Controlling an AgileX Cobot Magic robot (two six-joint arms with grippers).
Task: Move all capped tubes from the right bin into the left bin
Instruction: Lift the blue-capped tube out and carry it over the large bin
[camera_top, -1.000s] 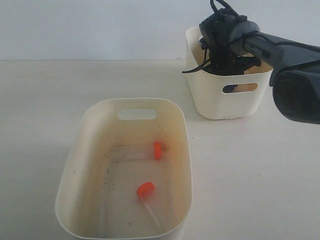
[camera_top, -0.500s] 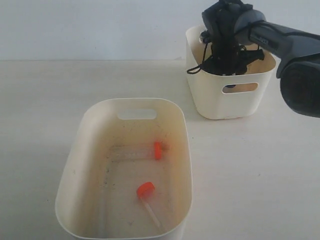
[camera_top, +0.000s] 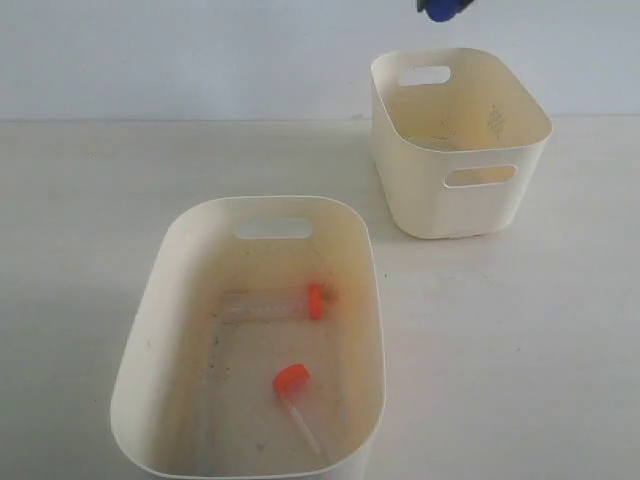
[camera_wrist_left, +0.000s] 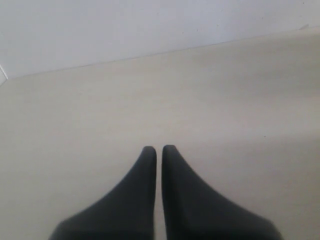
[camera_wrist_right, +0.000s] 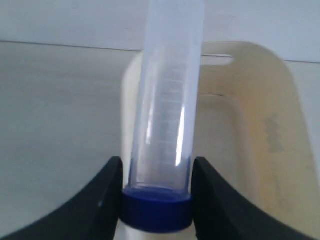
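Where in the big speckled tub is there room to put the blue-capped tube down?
In the left bin, the floor is bare between the left wall and the near orange-capped tube. The far orange-capped tube crowds the handle end; the near one fills the right side.

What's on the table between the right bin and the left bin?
Nothing: the exterior view shows bare table between the right bin and the left bin. The right end effector holds a blue-capped tube.
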